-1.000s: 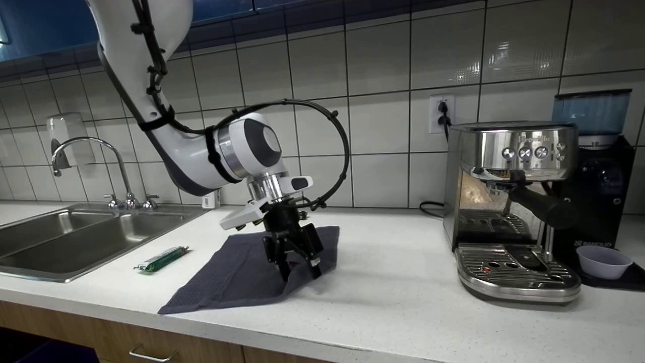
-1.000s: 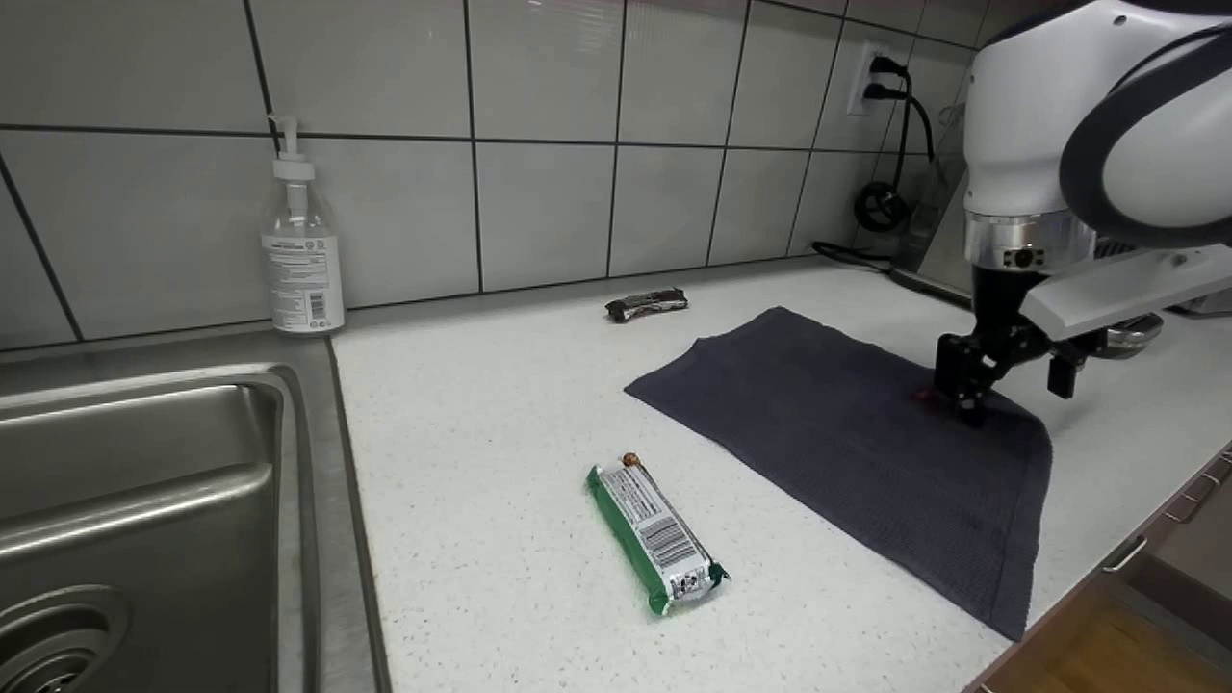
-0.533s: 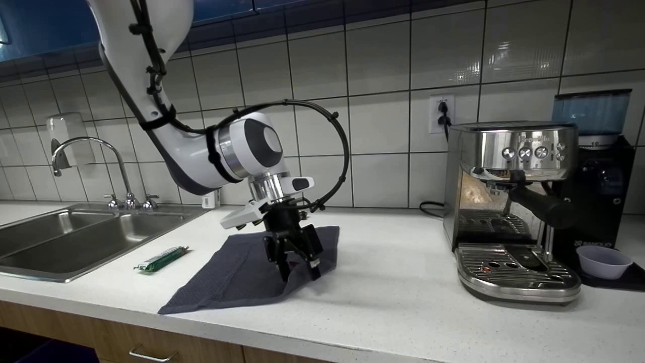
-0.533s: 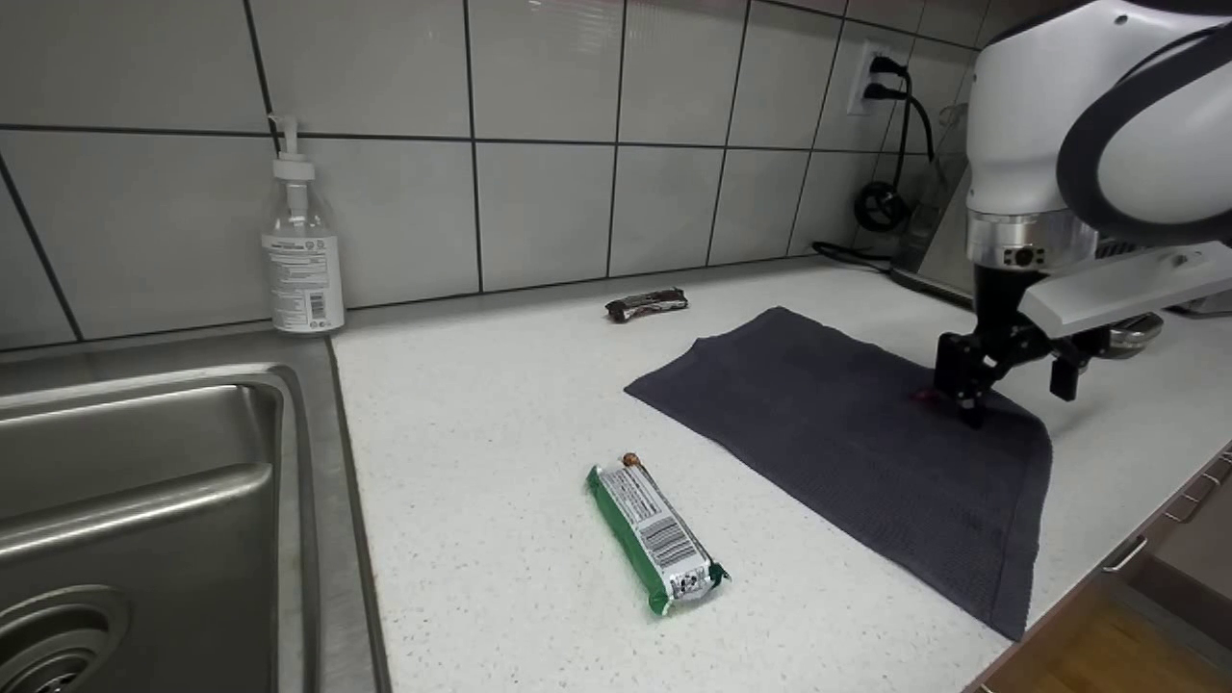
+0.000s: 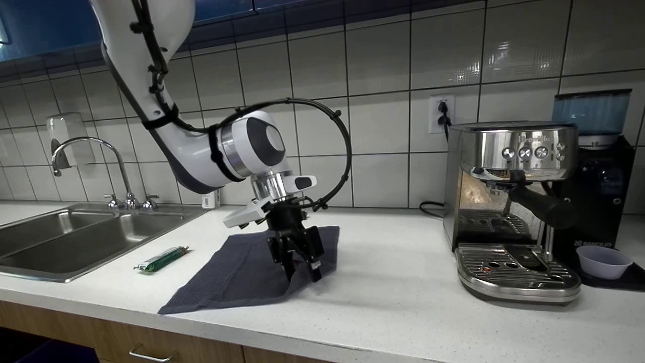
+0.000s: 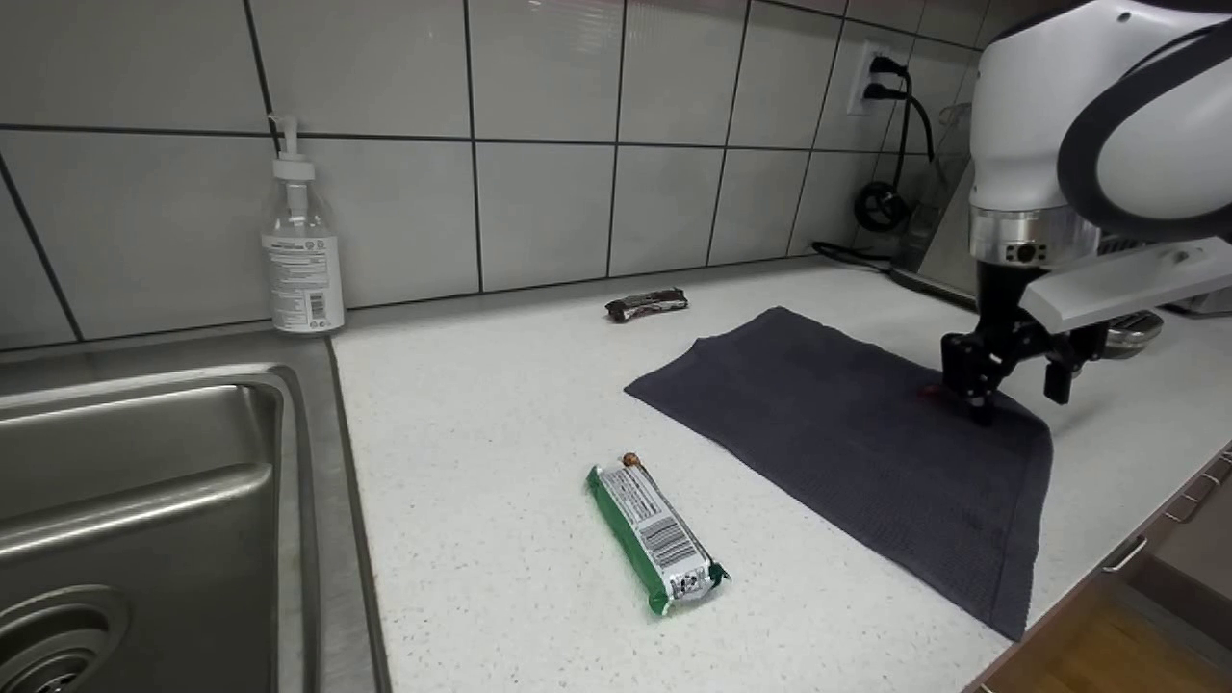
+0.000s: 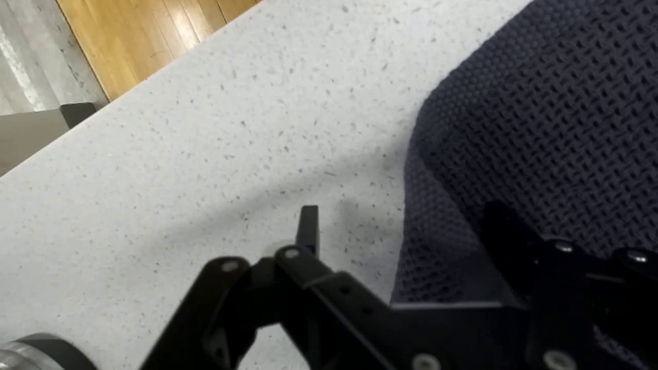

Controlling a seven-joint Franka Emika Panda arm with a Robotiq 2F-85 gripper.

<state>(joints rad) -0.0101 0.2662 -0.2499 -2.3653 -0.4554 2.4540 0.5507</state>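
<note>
At the right of the frame in an exterior view, the end effector (image 6: 1020, 404) stood spread, grasping nothing, at the right-hand edge of the cloth (image 6: 818, 423), which slanted across the counter (image 6: 481, 414) from centre to lower right. In the wrist view, its fingers (image 7: 308, 226) straddled the cloth's edge, which buckled there, probably because one of them pushed against it. The green bar (image 6: 656, 539), lower centre in an exterior view, likely sat steady on its broad face.
</note>
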